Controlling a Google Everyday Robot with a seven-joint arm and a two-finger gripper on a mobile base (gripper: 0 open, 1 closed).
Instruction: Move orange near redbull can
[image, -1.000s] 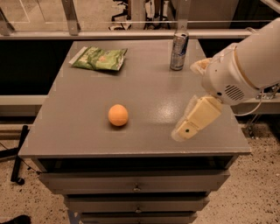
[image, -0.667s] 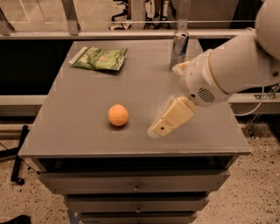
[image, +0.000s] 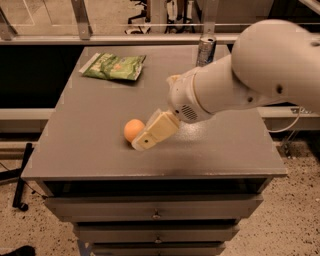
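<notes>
The orange (image: 132, 129) lies on the grey table top (image: 90, 125), left of centre toward the front. My gripper (image: 148, 137) hangs low over the table right beside the orange, on its right and front side, close against it. The redbull can (image: 205, 49) stands upright at the back of the table, its lower part hidden behind my white arm (image: 250, 75).
A flat green snack bag (image: 114, 66) lies at the back left of the table. The table has drawers (image: 155, 212) below its front edge. A rail and glass panel run behind the table. My arm spans the right half of the table.
My arm has swung left across the table, bringing the gripper from the right front side up against the orange. The orange and can have not moved.
</notes>
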